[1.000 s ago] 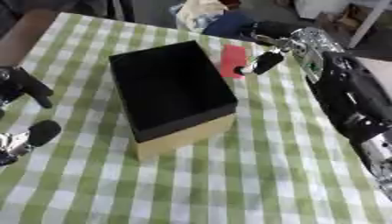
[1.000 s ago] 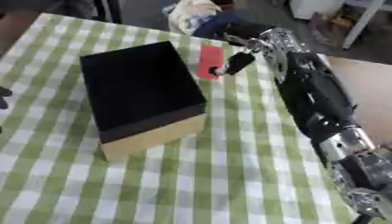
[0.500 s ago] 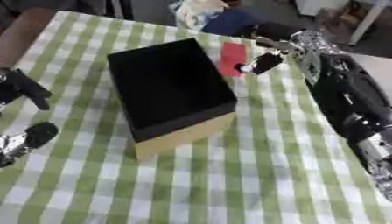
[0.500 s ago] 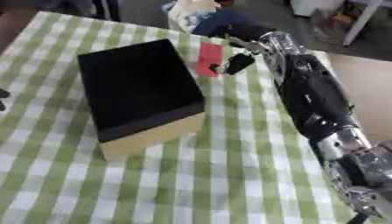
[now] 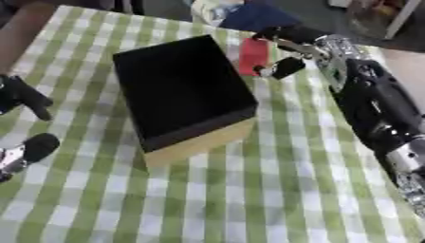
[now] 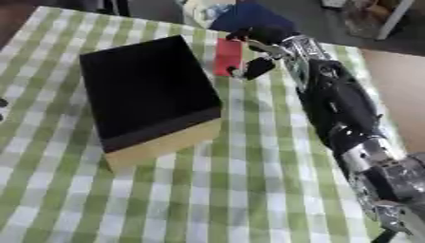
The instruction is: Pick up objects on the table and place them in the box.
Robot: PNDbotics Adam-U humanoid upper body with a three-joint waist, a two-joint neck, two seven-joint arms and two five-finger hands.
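While the left hand (image 5: 25, 102) rests open at the left edge in the left eye view only, the right hand (image 5: 286, 40) pinches a red object (image 5: 252, 56) beside the box (image 5: 179, 95) on the green-checked table (image 5: 274, 190).

Black right arm (image 6: 336, 102) with silver joints, black-fingered hand (image 5: 286, 52).

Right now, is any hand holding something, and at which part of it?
The right hand pinches the red object at its right edge, beside the box. The left hand holds nothing.
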